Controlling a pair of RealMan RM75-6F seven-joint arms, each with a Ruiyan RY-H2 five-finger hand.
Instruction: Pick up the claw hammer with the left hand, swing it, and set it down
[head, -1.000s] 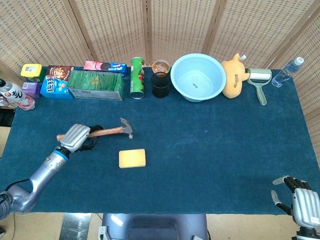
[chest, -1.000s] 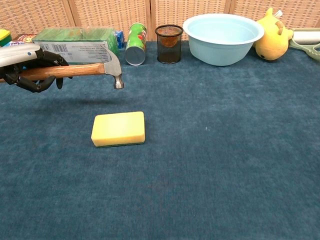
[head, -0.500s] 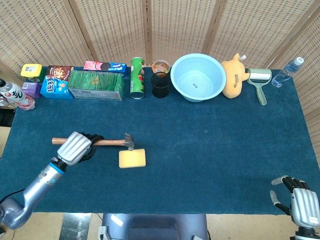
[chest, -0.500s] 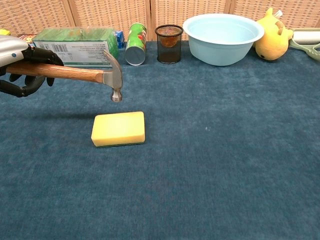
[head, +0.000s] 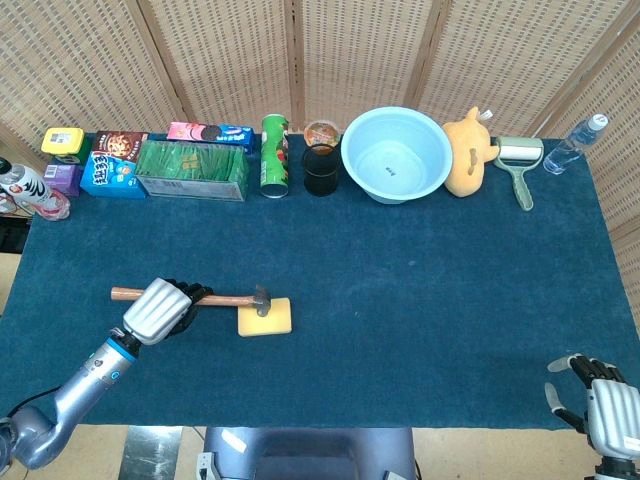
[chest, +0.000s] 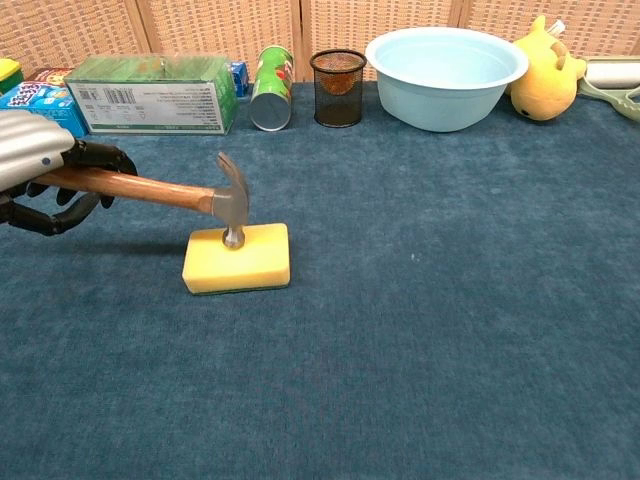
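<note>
My left hand (head: 160, 309) (chest: 45, 170) grips the wooden handle of the claw hammer (head: 228, 299) (chest: 165, 191) at the left of the table. The hammer's steel head (chest: 232, 200) points down and its face meets the top of the yellow sponge (head: 270, 318) (chest: 240, 262). The handle's butt end sticks out to the left of the hand in the head view. My right hand (head: 608, 410) sits at the bottom right corner of the head view, off the table's front edge, fingers apart, holding nothing.
Along the back edge stand a green box (head: 192, 170), snack boxes (head: 113, 172), a green can (head: 274, 155), a black mesh cup (head: 322, 170), a light blue basin (head: 396, 155), a yellow plush toy (head: 468, 152), a lint roller (head: 520, 160) and a bottle (head: 575, 144).
The left hand has swung the hammer down and toward me. Its head dropped from above the cloth onto the yellow sponge. The right hand stayed put.
</note>
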